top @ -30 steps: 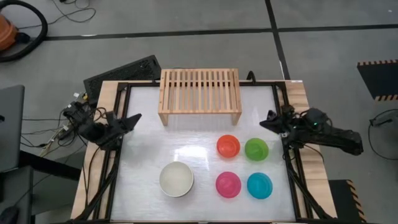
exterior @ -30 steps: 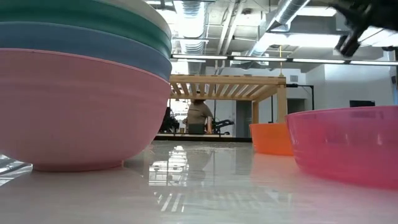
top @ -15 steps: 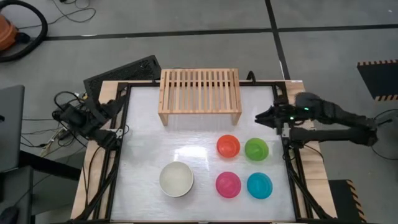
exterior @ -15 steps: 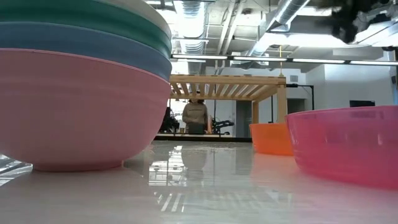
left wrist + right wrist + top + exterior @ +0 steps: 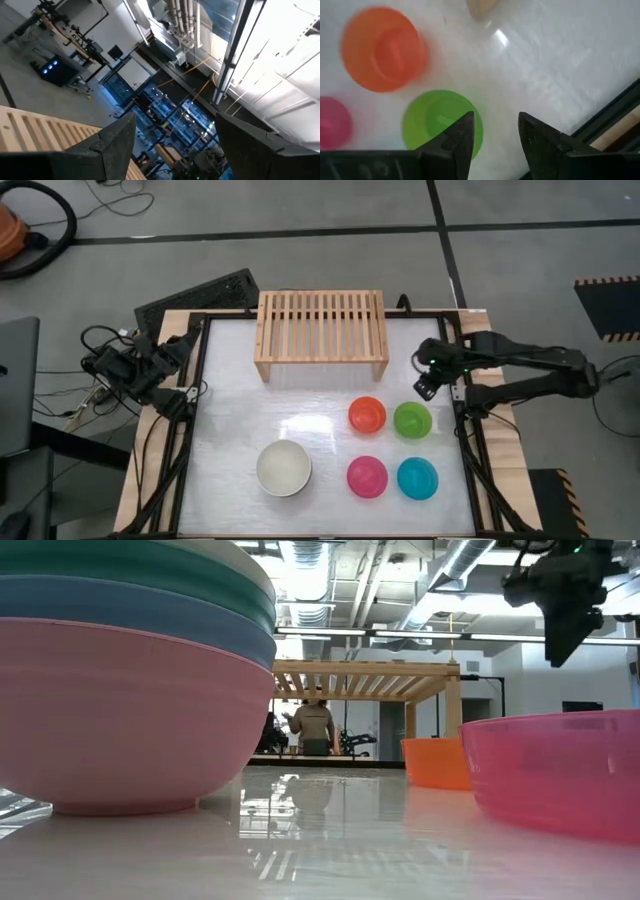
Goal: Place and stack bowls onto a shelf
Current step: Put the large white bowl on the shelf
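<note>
The light-wood shelf [image 5: 321, 333] stands on its side legs at the far middle of the table. A stack of larger bowls, cream on top [image 5: 284, 468], sits near the front; the low view shows pink, slate-blue and teal below [image 5: 130, 690]. Orange [image 5: 367, 415], green [image 5: 412, 420], magenta [image 5: 367, 477] and cyan [image 5: 417, 478] small bowls rest upright on the table at the right. My right gripper [image 5: 425, 387] hangs open above the table, just beyond the green bowl [image 5: 440, 127], fingers pointing down [image 5: 560, 635]. My left gripper [image 5: 183, 348] is open at the table's left edge, tipped upward [image 5: 175, 145].
Black frame rails [image 5: 452, 360] run along the table's edges. A black flat object [image 5: 195, 295] lies beyond the far left corner. A person [image 5: 314, 728] stands in the room behind the shelf. Bare table [image 5: 300, 405] lies between the shelf and the bowls.
My right gripper has come down over the right part of the table and has tipped to point down. My left gripper has drawn back from the table toward its left edge. No bowl has moved.
</note>
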